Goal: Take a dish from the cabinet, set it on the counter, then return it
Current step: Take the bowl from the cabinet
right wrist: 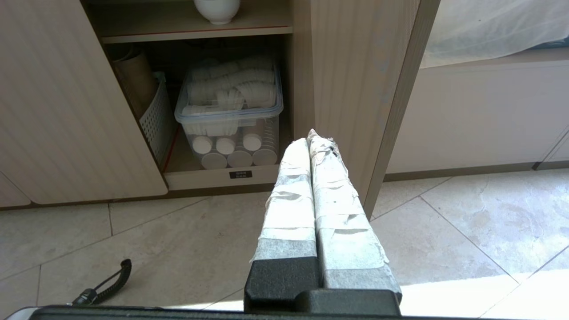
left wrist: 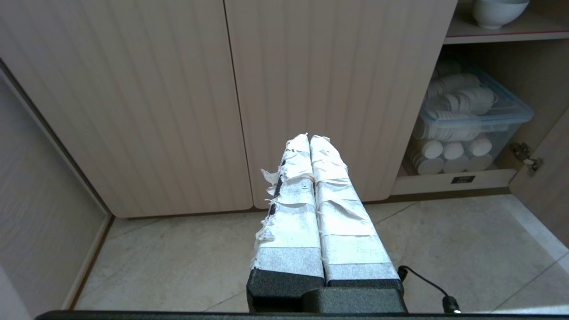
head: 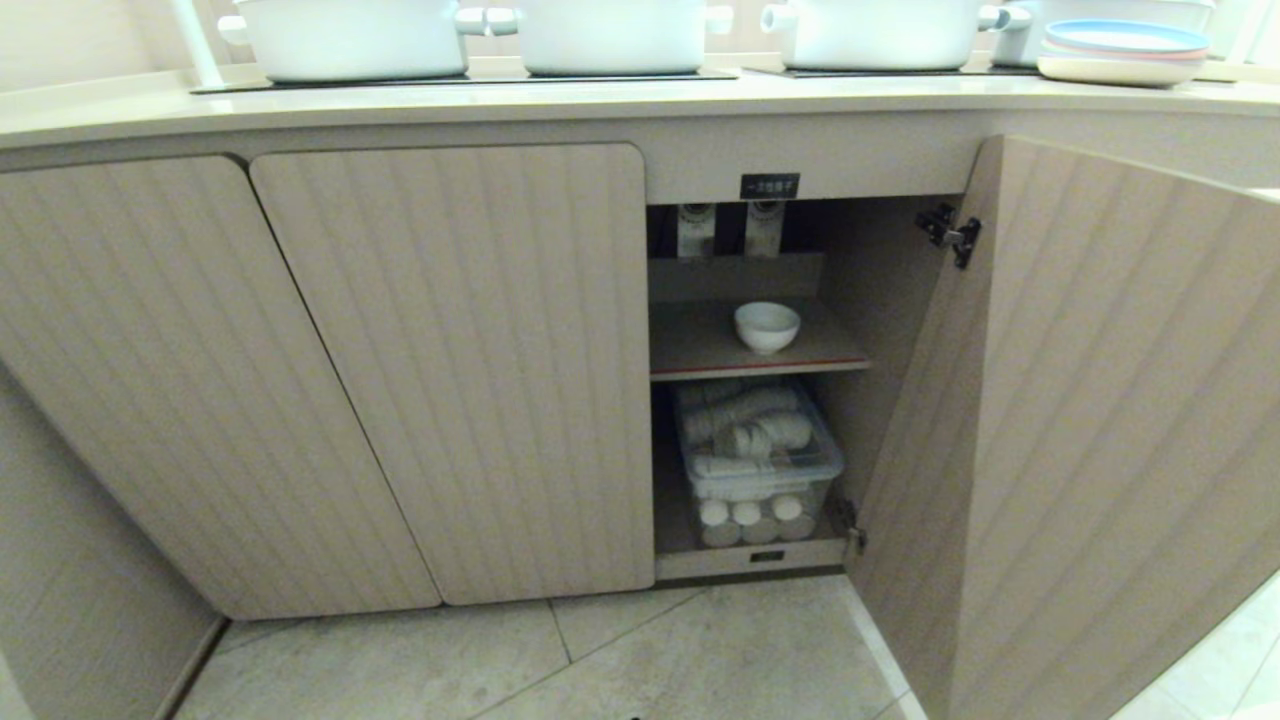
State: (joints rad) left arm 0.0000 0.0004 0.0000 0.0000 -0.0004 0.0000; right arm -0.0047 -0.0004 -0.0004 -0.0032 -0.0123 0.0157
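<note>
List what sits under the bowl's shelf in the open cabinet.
A lidded clear plastic bin of stacked white cups, beside a white slotted basket holding brown rolls. Whatever lies behind them is hidden.

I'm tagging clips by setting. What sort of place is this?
Likely a kitchen: pots on a counter with inset cooktop, plates, and an open cabinet holding a bowl.

Left gripper (left wrist: 310, 138) — taped fingers (left wrist: 291, 213) pressed together, over tiled floor (left wrist: 178, 262). Closed fluted doors (left wrist: 133, 102) at twelve o'clock; the dish (left wrist: 495, 11) on shelf (left wrist: 502, 34) at one o'clock.
</note>
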